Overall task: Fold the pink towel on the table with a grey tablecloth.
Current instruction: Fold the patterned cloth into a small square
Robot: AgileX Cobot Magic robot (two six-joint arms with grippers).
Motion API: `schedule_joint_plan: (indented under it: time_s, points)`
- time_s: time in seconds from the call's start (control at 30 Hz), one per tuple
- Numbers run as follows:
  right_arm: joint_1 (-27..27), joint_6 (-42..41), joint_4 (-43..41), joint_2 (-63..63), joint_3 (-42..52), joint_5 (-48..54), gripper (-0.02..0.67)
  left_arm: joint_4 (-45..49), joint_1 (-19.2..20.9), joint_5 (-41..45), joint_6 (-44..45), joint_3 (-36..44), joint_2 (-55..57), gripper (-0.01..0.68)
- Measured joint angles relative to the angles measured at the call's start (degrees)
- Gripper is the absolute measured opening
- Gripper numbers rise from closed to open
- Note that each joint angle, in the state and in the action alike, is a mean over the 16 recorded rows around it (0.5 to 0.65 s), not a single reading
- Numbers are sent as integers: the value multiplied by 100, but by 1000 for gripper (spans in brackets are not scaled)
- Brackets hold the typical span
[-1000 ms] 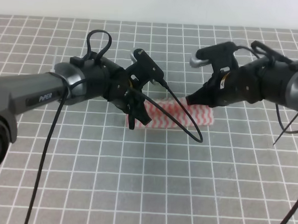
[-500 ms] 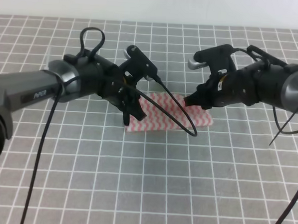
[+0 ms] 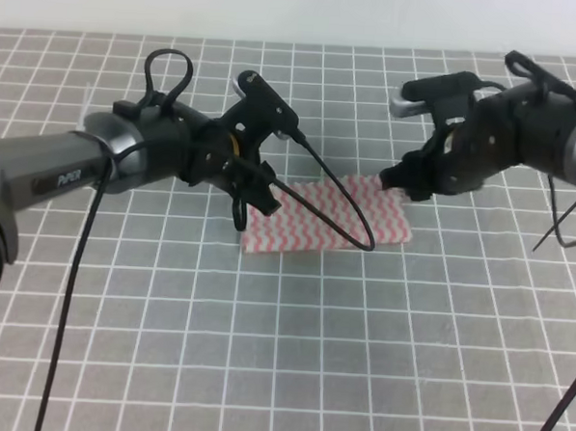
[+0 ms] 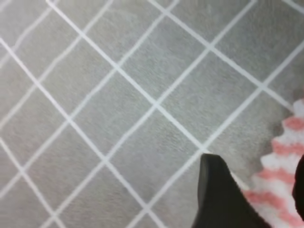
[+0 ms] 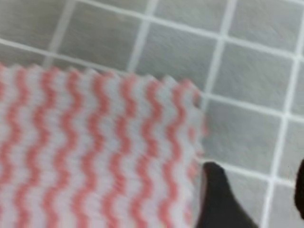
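Towel (image 3: 326,218), pink, lies flat mid-worktop (image 3: 280,370). Left end effector (image 3: 255,196) and right end effector (image 3: 398,179) are down at the towel's corners, both open; no fold appears complete yet.

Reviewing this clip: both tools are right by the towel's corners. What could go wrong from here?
1. The left tool hangs over the towel's left edge with its cable looped across the cloth; the cable could snag or drag it.
2. The right tool sits at the far right corner; in the right wrist view one fingertip is just off the edge, so a pinch may miss the thin cloth or catch the tablecloth.
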Motion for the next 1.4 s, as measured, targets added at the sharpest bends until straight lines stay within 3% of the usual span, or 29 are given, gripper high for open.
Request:
schedule_joint_plan:
  time_s: [0.27,0.6,1.4]
  points:
    - [-151,-77,637,13,-46,502,359,-495,-21,715,92,-383,-90,183]
    - [-176,-461,1465,135,-49,634,369,-1573,-39,1749,647,-751,49,5]
    - [-193,-851,2035,415,-204,844,299,-1685,-38,2153,839,-793,592,0]
